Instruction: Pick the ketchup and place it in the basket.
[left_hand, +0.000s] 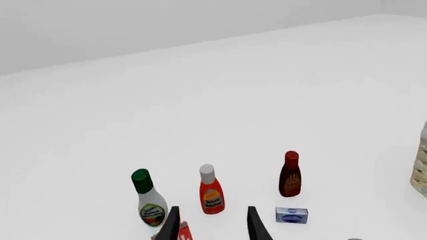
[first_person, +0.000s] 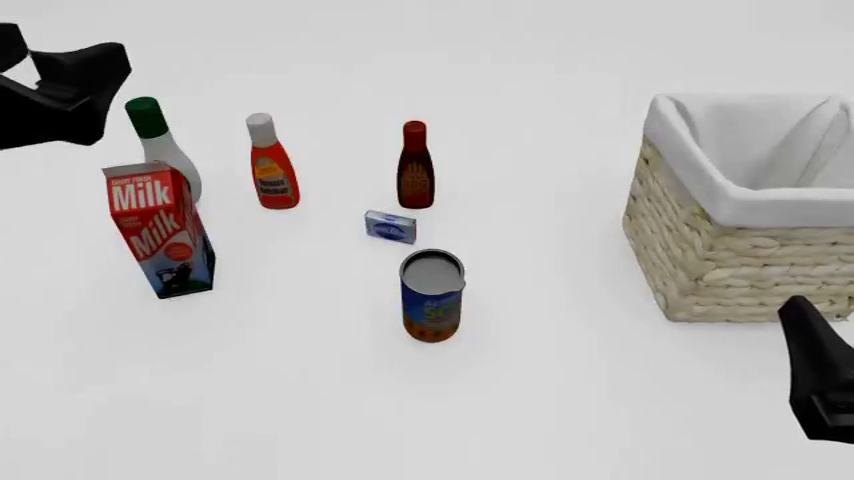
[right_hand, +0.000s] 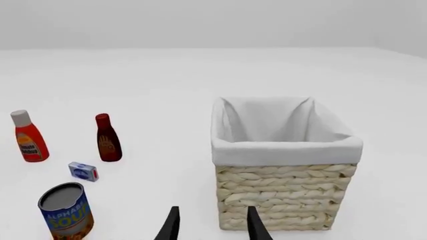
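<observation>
**Lining up on the ketchup**

I take the ketchup (first_person: 272, 165) as my landmark and read the table from left to right. My left claw (left_hand: 212, 225) hangs high on the ketchup's left, well apart from it, holding nothing; in my left wrist view the two dark fingertips stand spread with the bottle showing between them. The milk carton (first_person: 160, 230) stands left of the ketchup and nearer to me. The green-capped white bottle (first_person: 163, 150) is just left of the ketchup, partly behind the carton. The ketchup itself stands upright, grey cap up, untouched. To its right stands the dark red-capped bottle (first_person: 415, 166), clearly apart from it. The small blue box (first_person: 391, 226) lies right of the ketchup and nearer to me, and the soup can (first_person: 431, 296) nearer still. The basket (first_person: 747, 255) sits far to the ketchup's right, open and lined in white. My right claw (right_hand: 212, 222) waits on the near side of the basket, fingertips spread, empty.

The step in hand, as I judge it, is the approach. I should come down over the carton rather than through it, keep my fingers wide, centre them on the ketchup's body below the cap, and stay clear of the green-capped bottle, the closest thing I could knock over.
</observation>
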